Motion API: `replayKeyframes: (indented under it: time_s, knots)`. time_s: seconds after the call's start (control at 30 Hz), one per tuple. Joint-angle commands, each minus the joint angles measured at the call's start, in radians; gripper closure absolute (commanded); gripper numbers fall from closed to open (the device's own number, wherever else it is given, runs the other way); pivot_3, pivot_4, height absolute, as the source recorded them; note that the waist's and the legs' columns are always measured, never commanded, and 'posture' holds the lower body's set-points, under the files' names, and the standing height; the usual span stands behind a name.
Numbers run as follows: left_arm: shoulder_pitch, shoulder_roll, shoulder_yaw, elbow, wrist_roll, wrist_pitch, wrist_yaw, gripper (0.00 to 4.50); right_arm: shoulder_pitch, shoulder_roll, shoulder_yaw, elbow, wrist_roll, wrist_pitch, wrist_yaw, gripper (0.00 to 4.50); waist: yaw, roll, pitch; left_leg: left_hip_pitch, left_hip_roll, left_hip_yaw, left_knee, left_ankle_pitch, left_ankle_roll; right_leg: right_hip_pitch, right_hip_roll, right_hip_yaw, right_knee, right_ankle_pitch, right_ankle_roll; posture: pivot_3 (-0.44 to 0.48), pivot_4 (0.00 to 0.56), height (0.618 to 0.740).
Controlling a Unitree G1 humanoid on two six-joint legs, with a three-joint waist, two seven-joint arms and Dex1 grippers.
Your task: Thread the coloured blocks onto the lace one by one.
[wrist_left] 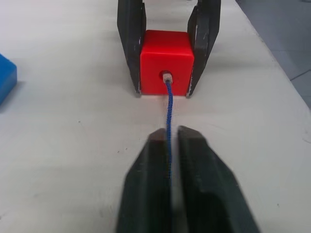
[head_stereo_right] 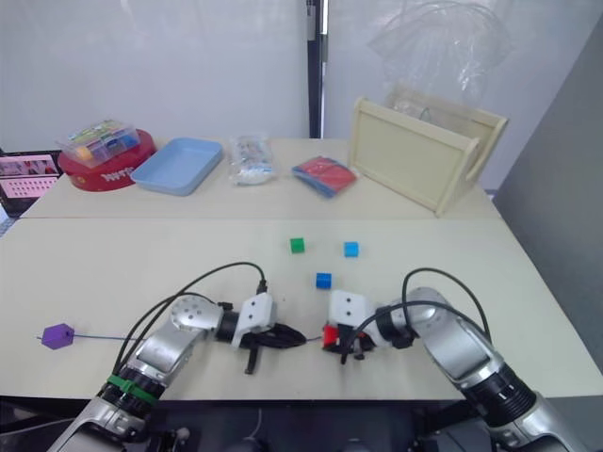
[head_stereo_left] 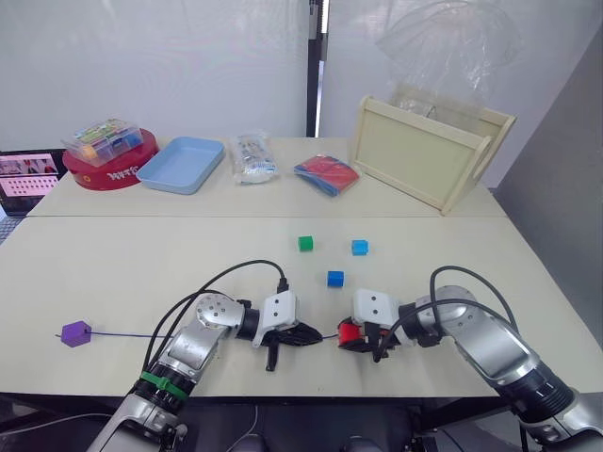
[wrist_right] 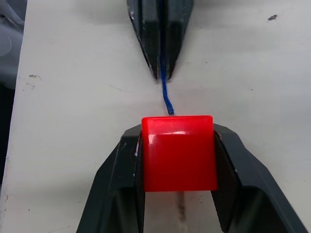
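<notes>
left gripper [head_stereo_left: 303, 335] down low at the front of the bench [head_stereo_left: 141, 273], fingers [wrist_left: 146, 194] pinched together on the lace [wrist_left: 168, 109] just behind its tip. right gripper [head_stereo_left: 356, 337] facing it from the other side, clamped on the red block [wrist_left: 166, 60], one finger on each side face, block resting on the bench. pale tip of the lace sitting right at the hole in the red block's near face, just poking into it; can't tell how deep. short stretch of blue cord bridging the small gap between the two grippers, pretty much straight.

rest of the lace trailing off along the bench toward the robot's left, ending at the purple block [head_stereo_left: 75, 333], already on the cord at the far end, well apart from both grippers.

other blocks loose on the bench beyond the grippers: darker blue block [head_stereo_left: 335, 279] nearest, just past the gap between them, then green block [head_stereo_left: 305, 243] and light blue block [head_stereo_left: 359, 247] a bit farther back, side by side but apart.

along the back: red round tin [head_stereo_left: 105, 169] with a clear box [head_stereo_left: 102, 139] of mixed pieces on top, light blue tray [head_stereo_left: 182, 164], clear bag of stuff [head_stereo_left: 252, 158], red and blue packet [head_stereo_left: 327, 174], pale wooden crate [head_stereo_left: 424, 151] standing upright.
</notes>
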Motion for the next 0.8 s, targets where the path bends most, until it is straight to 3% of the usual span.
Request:
replayKeyframes:
  time_s: [0.03,0.5,0.63,0.8]
  knots:
    - [-0.011,-0.011,-0.004,-0.007,-0.036,-0.001,-0.030,4.50,0.016,0.009,0.013,0.009,-0.022,0.005,-0.016,3.31,0.000,0.000,0.000,0.000,0.000,0.000,0.000,0.000,0.000,0.000,0.000,0.000,0.000,0.000,0.000,0.000,0.150,0.740]
    - [-0.069,-0.108,-0.003,0.072,-0.013,-0.018,0.037,4.50,0.022,0.006,0.008,-0.014,-0.018,0.033,-0.021,3.31,0.002,0.000,0.000,0.000,0.000,0.000,0.000,0.000,0.000,0.000,0.000,0.000,0.000,0.000,0.000,0.000,0.150,0.740]
    - [-0.059,-0.119,0.026,0.035,-0.084,0.089,0.032,4.50,0.014,0.008,0.011,-0.012,-0.020,0.033,-0.017,3.31,0.002,0.000,0.000,0.000,0.000,0.000,0.000,0.000,0.000,0.000,0.000,0.000,0.000,0.000,0.000,0.000,0.150,0.740]
    - [-0.056,-0.082,0.053,-0.005,-0.115,0.161,0.021,3.02,0.004,0.011,0.014,-0.002,-0.026,0.024,-0.015,3.31,0.000,0.000,0.000,0.000,0.000,0.000,0.000,0.000,0.000,0.000,0.000,0.000,0.000,0.000,0.000,0.000,0.150,0.740]
